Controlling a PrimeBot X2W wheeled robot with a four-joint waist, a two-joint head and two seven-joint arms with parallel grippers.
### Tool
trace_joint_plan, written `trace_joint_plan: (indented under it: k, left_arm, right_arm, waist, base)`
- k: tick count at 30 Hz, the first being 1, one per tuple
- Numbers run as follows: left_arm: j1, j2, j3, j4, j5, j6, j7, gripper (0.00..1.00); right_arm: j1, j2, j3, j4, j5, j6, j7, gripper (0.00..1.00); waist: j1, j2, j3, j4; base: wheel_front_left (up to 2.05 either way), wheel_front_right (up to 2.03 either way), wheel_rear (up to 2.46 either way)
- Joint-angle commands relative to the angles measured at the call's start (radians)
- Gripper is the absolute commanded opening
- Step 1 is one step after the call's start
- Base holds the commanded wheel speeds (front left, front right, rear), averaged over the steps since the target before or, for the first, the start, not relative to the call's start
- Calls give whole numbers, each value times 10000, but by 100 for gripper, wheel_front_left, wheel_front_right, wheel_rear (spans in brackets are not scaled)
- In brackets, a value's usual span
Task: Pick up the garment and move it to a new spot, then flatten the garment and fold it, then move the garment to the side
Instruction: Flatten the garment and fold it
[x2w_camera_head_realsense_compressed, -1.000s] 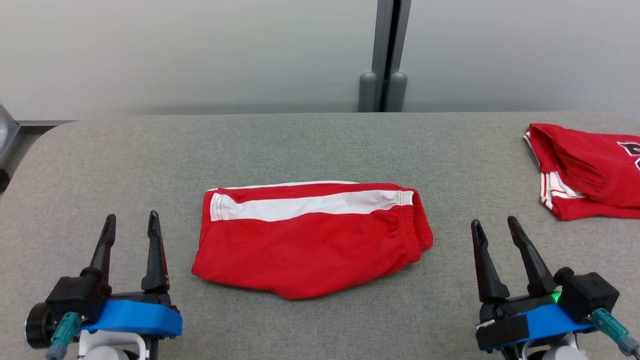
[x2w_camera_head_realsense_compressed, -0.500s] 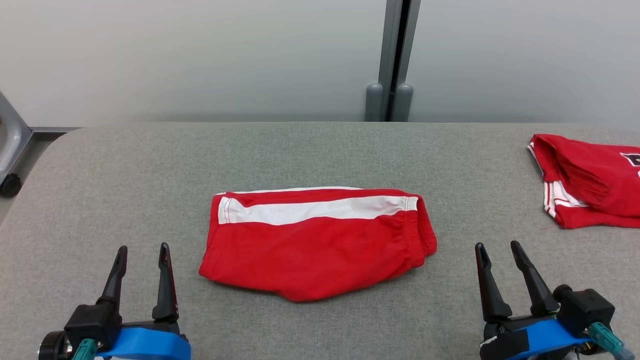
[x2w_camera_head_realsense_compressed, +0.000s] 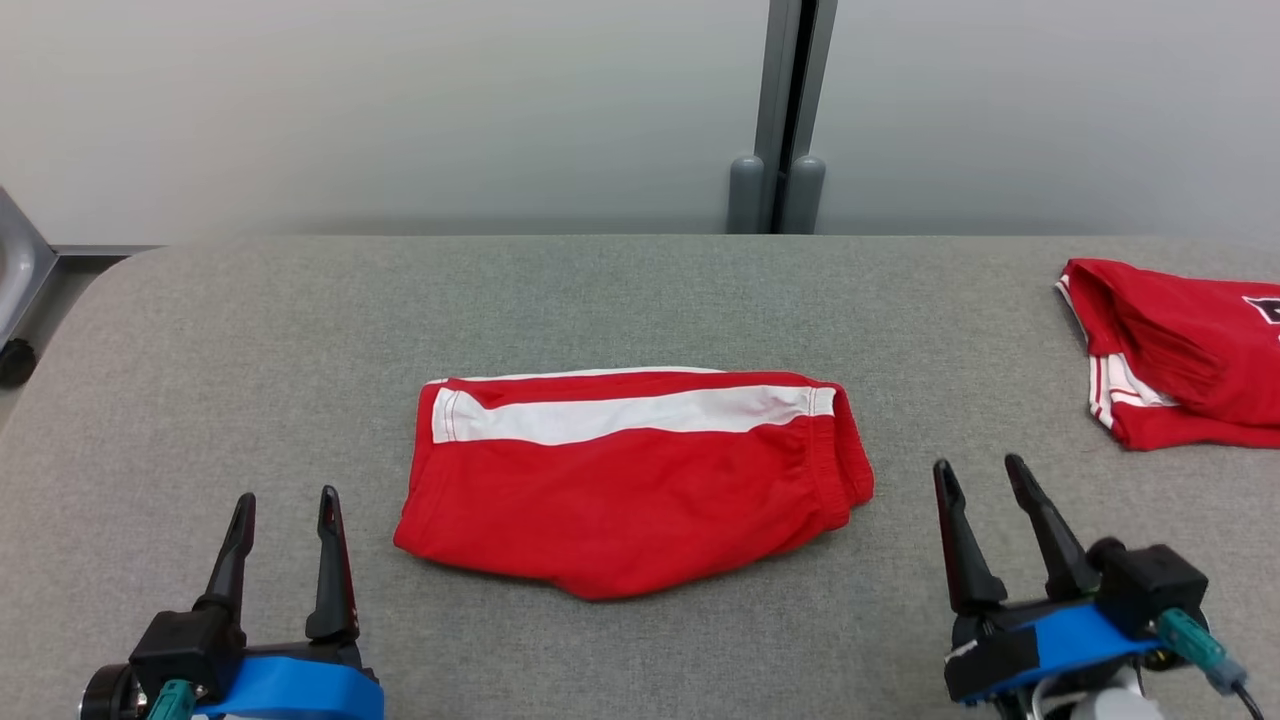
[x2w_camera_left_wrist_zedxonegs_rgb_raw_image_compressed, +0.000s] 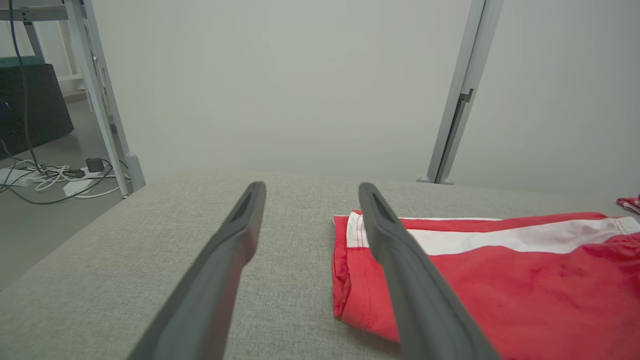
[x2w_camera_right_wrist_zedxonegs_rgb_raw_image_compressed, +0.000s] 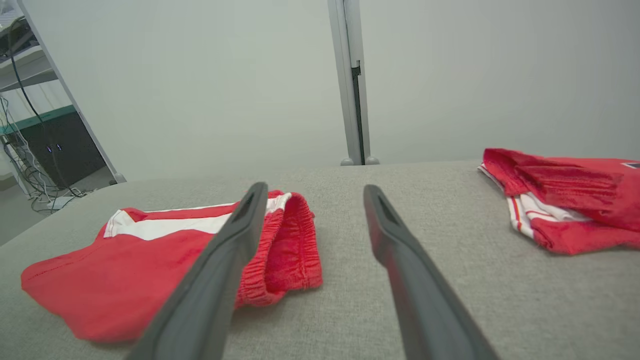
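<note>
The garment (x2w_camera_head_realsense_compressed: 630, 480) is a pair of red shorts with a white side stripe, folded flat on the middle of the grey table (x2w_camera_head_realsense_compressed: 620, 290). It also lies in the left wrist view as the garment (x2w_camera_left_wrist_zedxonegs_rgb_raw_image_compressed: 500, 280) and in the right wrist view as the garment (x2w_camera_right_wrist_zedxonegs_rgb_raw_image_compressed: 150, 265), its elastic waistband toward my right. My left gripper (x2w_camera_head_realsense_compressed: 285, 500) hovers open near the front left, apart from the cloth. On the front right my right gripper (x2w_camera_head_realsense_compressed: 980, 468) stands open beside the waistband, touching nothing. Both hold nothing.
A second red garment (x2w_camera_head_realsense_compressed: 1180, 350) with white trim lies bunched at the table's far right, also seen as the red garment (x2w_camera_right_wrist_zedxonegs_rgb_raw_image_compressed: 565, 200). A grey partition post (x2w_camera_head_realsense_compressed: 780, 110) stands behind the table. Cables and a frame leg (x2w_camera_left_wrist_zedxonegs_rgb_raw_image_compressed: 100, 95) are on the floor off the left edge.
The head camera has tilted up a little, shifting the whole picture. Both grippers sit lower in the view than a second ago and stay open. The garment lies where it was.
</note>
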Motion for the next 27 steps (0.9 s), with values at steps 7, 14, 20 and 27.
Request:
trace_joint_plan:
  k: [7, 14, 20, 27]
  left_arm:
    - [-445, -239, 71, -23, 247, -196, -40, 100]
    - [-873, -467, -46, 33, 334, -332, -40, 100]
    - [-1086, -573, -32, 98, 340, -413, -40, 100]
    - [-1156, -645, -3, 171, 372, -443, -41, 100]
  right_arm:
    - [-1899, -5, 501, 561, -365, 6, 364, 100]
    - [-3245, -9, 444, 2502, -837, 5, 827, 100]
    - [-3866, -9, 132, 4601, -1169, 5, 689, 100]
    - [-4302, -9, -288, 6418, -1351, 5, 305, 100]
  waist:
    - [-1, 0, 405, 263]
    - [-1, 0, 877, 778]
    - [-1, 0, 1209, 1169]
    - [-1, 0, 1345, 1314]
  base:
    - [0, 0, 0]
    - [0, 0, 0]
    - [0, 0, 0]
    - [0, 0, 0]
